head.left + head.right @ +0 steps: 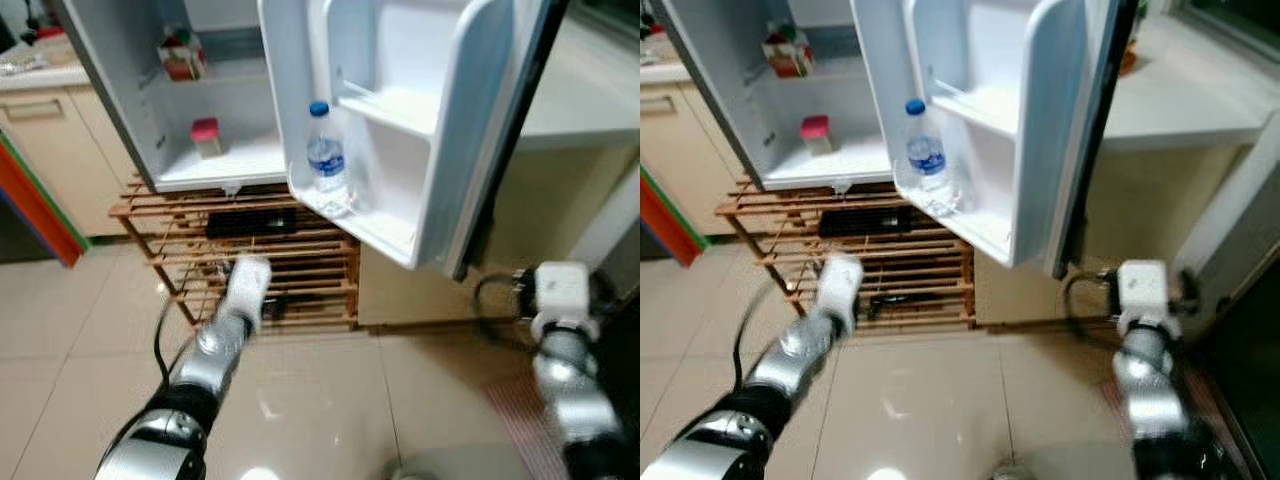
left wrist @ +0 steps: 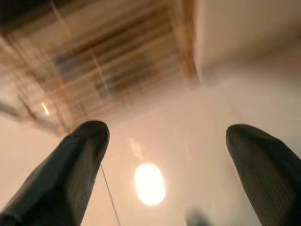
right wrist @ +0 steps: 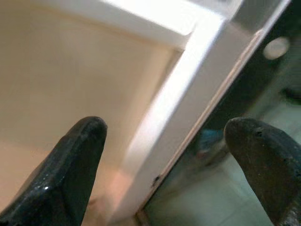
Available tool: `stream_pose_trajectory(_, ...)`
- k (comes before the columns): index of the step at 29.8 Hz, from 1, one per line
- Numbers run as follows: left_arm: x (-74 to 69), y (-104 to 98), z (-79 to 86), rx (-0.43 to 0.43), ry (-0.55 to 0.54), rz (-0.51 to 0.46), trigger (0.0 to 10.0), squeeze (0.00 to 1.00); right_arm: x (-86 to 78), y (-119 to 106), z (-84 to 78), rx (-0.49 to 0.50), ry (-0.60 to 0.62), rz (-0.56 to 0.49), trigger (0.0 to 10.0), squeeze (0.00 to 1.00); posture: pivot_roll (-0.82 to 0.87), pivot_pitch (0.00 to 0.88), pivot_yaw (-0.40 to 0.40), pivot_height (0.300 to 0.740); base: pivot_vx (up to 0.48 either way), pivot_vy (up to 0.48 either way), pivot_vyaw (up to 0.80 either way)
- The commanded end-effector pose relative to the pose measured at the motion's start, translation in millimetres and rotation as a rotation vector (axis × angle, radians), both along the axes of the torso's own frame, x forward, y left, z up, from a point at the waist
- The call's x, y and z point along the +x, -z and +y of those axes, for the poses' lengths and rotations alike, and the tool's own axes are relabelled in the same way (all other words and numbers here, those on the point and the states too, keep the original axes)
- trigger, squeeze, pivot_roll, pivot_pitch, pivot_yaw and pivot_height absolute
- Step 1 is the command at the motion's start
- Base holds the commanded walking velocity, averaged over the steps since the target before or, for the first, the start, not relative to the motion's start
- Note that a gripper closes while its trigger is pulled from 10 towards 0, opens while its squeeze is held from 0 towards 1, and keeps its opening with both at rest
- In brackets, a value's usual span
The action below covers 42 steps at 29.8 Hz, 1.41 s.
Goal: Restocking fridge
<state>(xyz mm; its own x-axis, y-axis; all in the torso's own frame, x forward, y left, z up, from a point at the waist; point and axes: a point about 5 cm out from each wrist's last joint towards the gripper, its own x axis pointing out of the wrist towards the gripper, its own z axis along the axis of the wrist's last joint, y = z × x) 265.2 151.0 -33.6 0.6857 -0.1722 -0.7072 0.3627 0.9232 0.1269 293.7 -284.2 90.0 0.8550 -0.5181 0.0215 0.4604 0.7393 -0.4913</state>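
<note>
A small dark grey fridge (image 1: pixel 215 165) stands on a wooden slatted rack (image 1: pixel 290 255) with its door (image 1: pixel 430 130) swung wide. A clear water bottle with a blue cap (image 1: pixel 327 160) stands upright in the door's lower shelf. Inside the fridge sit a small red-lidded cup (image 1: pixel 206 136) and a red and green carton (image 1: pixel 181 55) on the shelf above. My left arm reaches low toward the rack; its gripper (image 2: pixel 167 150) is open over the tiled floor, holding nothing. My right gripper (image 3: pixel 164 141) is open to the right of the door, facing a cream cabinet wall and white frame.
A beige tiled floor (image 1: pixel 320 400) lies in front of the rack. A cream cabinet (image 1: pixel 50 140) with a countertop stands at the left, with a red and green panel (image 1: pixel 35 205) leaning by it. A white counter (image 1: pixel 580 100) runs at the right. A black cable (image 1: pixel 490 290) loops near my right wrist.
</note>
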Motion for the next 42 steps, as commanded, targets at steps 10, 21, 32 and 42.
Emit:
stream_pose_trajectory(10,-24.4,20,14.0,0.091,0.066,0.129,10.0,0.0,52.5,-60,3.2,0.127,-0.065,-0.206,10.0,0.0,-0.21,0.0,0.085,0.74,0.0,0.0,0.0)
stream_pose_trajectory(21,-27.2,22,5.4,0.087,0.112,0.145,10.0,0.0,61.5,-67,82.2,0.464,-0.55,-0.214,10.0,0.0,-0.23,0.0,0.092,0.74,0.0,0.0,0.0)
stream_pose_trajectory(32,-31.8,24,-45.8,0.02,0.281,0.182,10.0,0.0,-37.4,-69,182.2,0.965,-1.359,0.109,10.0,0.0,-0.24,0.0,0.091,0.74,0.0,0.0,0.0)
stream_pose_trajectory(42,24.8,-32,-47.1,-0.067,0.255,-0.291,10.0,0.0,2.4,-29,72.3,0.468,-0.42,-0.032,10.0,0.0,-0.24,0.0,0.09,0.74,0.0,0.0,0.0)
